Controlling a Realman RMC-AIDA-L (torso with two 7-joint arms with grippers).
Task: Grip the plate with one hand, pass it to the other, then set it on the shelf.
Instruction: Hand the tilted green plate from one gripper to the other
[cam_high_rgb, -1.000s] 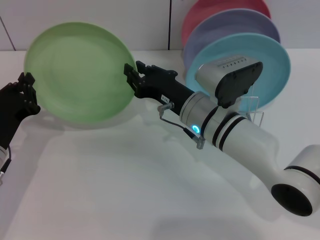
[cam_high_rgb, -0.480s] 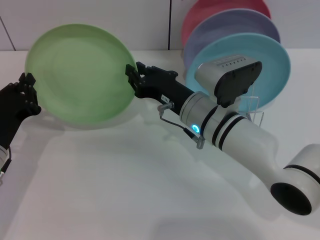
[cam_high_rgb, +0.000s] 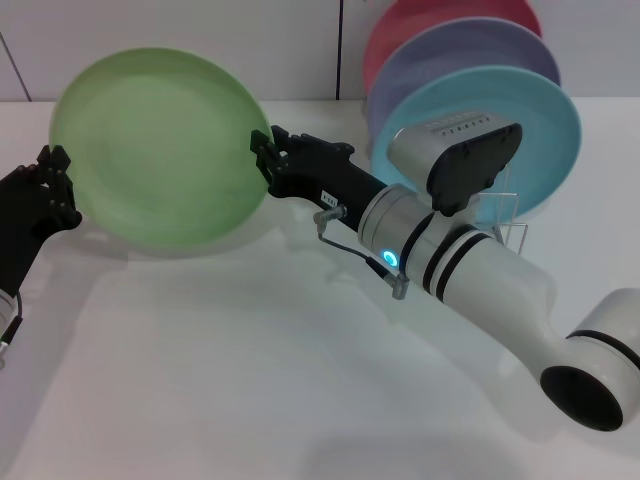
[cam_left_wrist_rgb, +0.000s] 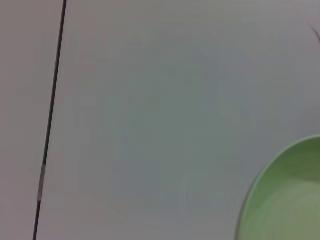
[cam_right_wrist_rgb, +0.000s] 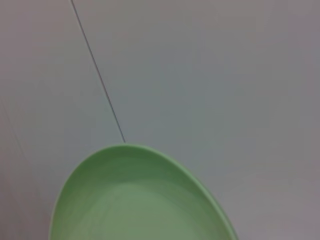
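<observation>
The light-green plate (cam_high_rgb: 160, 150) is held up on edge above the table, facing me. My right gripper (cam_high_rgb: 262, 160), on the white banded arm, is shut on the plate's right rim. My left gripper (cam_high_rgb: 55, 185), all black, stands at the plate's left rim with its fingers closed on the edge. The plate's rim also shows in the left wrist view (cam_left_wrist_rgb: 285, 195) and in the right wrist view (cam_right_wrist_rgb: 140, 200). The wire shelf (cam_high_rgb: 512, 222) stands at the back right, mostly hidden behind my right arm.
A turquoise plate (cam_high_rgb: 535, 130), a lavender plate (cam_high_rgb: 470, 55) and a pink plate (cam_high_rgb: 440, 15) stand on edge in the rack at the back right. The white table (cam_high_rgb: 220, 380) stretches out in front. A white wall is behind.
The green plate and my right gripper have barely moved. The left arm has stayed in place.
</observation>
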